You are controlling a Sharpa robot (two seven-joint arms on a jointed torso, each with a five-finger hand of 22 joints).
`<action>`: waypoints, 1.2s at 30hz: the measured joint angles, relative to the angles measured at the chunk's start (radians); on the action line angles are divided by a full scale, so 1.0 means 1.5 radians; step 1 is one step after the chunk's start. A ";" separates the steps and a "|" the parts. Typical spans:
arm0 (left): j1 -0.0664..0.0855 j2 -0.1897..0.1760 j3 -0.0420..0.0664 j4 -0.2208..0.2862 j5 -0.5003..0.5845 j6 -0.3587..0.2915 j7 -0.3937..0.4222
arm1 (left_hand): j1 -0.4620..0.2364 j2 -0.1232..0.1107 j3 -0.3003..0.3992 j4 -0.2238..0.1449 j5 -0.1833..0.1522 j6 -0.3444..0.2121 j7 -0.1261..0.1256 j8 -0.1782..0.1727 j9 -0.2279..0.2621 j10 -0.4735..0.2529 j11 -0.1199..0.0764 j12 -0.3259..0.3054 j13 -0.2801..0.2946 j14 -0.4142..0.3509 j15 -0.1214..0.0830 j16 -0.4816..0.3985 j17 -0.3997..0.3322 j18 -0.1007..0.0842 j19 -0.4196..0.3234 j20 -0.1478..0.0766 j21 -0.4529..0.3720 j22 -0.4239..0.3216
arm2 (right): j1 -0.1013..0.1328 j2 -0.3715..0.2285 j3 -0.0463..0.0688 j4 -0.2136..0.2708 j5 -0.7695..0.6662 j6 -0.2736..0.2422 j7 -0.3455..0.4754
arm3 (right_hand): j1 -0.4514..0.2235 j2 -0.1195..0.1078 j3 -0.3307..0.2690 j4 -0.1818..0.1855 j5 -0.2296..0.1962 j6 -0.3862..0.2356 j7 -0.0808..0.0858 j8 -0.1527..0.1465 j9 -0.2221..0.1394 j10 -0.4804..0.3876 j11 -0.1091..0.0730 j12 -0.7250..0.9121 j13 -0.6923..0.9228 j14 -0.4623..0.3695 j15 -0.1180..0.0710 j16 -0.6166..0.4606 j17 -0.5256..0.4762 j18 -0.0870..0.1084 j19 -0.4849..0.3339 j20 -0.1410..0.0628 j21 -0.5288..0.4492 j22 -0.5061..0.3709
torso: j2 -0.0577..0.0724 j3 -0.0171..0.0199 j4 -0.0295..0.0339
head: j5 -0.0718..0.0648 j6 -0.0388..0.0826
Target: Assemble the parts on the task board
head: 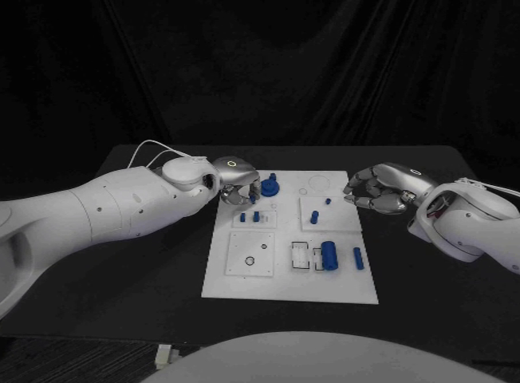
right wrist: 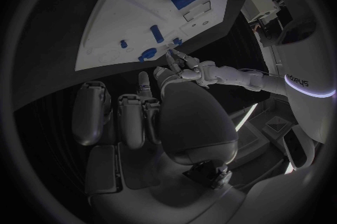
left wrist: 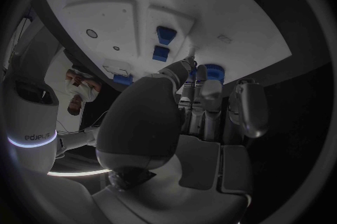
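On the table (head: 156,271): black top carrying the white task board (head: 293,283) in its middle, long side running away from the robot
Task board far end: a round blue part (head: 270,188) with a small stub on top stands near the far left corner; a faint ring outline lies beside it toward the far right corner
Task board middle: two small blue pegs (head: 250,216) stand in the left square plate, one blue peg (head: 314,215) and a small blue stub stand in the right square plate
Task board near end: a blue cylinder (head: 329,254) lies beside a rectangular recess, a thinner blue pin (head: 356,256) lies just to its right; the left near plate shows a small round hole
Left hand (head: 239,180): over the board's far left corner, fingers bent downward and just beside the round blue part; I cannot tell whether they touch or hold it
Left hand, wrist view: fingertips (left wrist: 200,75) gathered close over a blue part (left wrist: 214,72) at the board's edge, contact unclear
Right hand (head: 375,188): off the board's far right edge, above the table, fingers curled inward with nothing seen in them
Right hand, wrist view: fingers (right wrist: 133,117) folded close side by side, the board well ahead of them
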 measured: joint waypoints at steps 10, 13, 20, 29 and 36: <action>-0.003 0.003 0.000 -0.002 0.000 0.004 0.000 | 0.000 0.000 0.000 0.000 0.000 0.000 0.000 -0.001 0.000 0.005 0.000 0.000 0.000 0.000 0.000 0.000 -0.001 0.000 0.000 0.000 0.000 0.000 | -0.001 0.000 0.000 0.000 0.000 0.000 0.000 | 0.000 0.000 0.002 -0.002 0.000 0.000 0.000 0.000 0.000 0.000 0.000 0.000 0.000 0.000 0.000 -0.002 0.000 0.000 0.000 0.000 -0.002 0.001 | 0.000 0.0001 -0.0002 | -0.001 0.000; -0.004 0.004 0.000 -0.003 0.000 0.006 0.000 | 0.000 0.000 0.000 0.000 0.000 0.000 0.000 -0.002 0.000 0.005 0.000 0.000 0.000 0.000 0.000 0.000 -0.005 0.000 0.000 0.000 0.000 0.000 | -0.001 0.000 0.000 0.000 0.000 0.000 0.000 | 0.000 0.000 0.002 -0.002 0.000 0.000 0.000 0.000 0.000 0.000 0.000 0.000 0.000 0.000 0.000 -0.004 0.000 0.000 0.000 0.000 -0.003 0.001 | 0.000 0.0001 -0.0003 | -0.001 0.000; -0.006 0.009 0.000 -0.010 0.000 0.010 -0.002 | 0.000 0.000 0.000 0.000 0.000 0.000 0.000 -0.003 0.000 0.005 0.000 0.000 0.000 0.000 0.000 0.000 -0.007 0.000 0.000 0.000 0.000 0.000 | -0.001 0.000 0.000 0.000 0.000 0.001 0.000 | 0.000 0.000 0.002 -0.002 0.000 0.000 0.000 0.000 0.000 0.000 0.000 0.000 0.000 0.000 0.000 -0.005 0.000 0.000 0.000 0.000 -0.003 0.000 | 0.000 0.0002 -0.0003 | -0.001 0.000; -0.010 0.017 0.000 -0.023 0.000 0.012 -0.008 | 0.000 0.000 0.000 0.000 0.000 0.000 0.000 -0.003 0.000 0.005 0.000 0.000 0.000 0.000 0.000 -0.003 -0.013 0.000 0.000 0.000 -0.003 0.000 | -0.002 -0.001 0.000 0.000 0.000 0.001 -0.001 | 0.000 0.000 0.002 -0.002 0.000 0.000 0.000 0.000 0.000 0.000 0.000 0.000 0.000 0.000 0.000 -0.005 0.000 0.000 0.000 0.000 -0.003 0.000 | 0.000 0.0001 -0.0003 | -0.002 0.000; -0.012 0.020 0.001 -0.026 0.000 0.014 -0.009 | 0.000 0.000 0.000 0.000 0.000 0.000 0.000 -0.003 0.000 0.005 0.000 -0.003 0.000 0.000 0.000 -0.006 -0.016 0.000 0.000 0.000 -0.006 0.000 | -0.002 0.000 0.000 0.000 0.000 0.002 -0.001 | 0.003 0.003 0.002 -0.002 0.000 0.000 0.000 0.000 -0.001 0.000 0.000 0.000 0.000 0.000 0.000 -0.005 0.000 0.000 0.000 0.000 -0.003 0.000 | 0.000 0.0001 -0.0003 | -0.001 0.000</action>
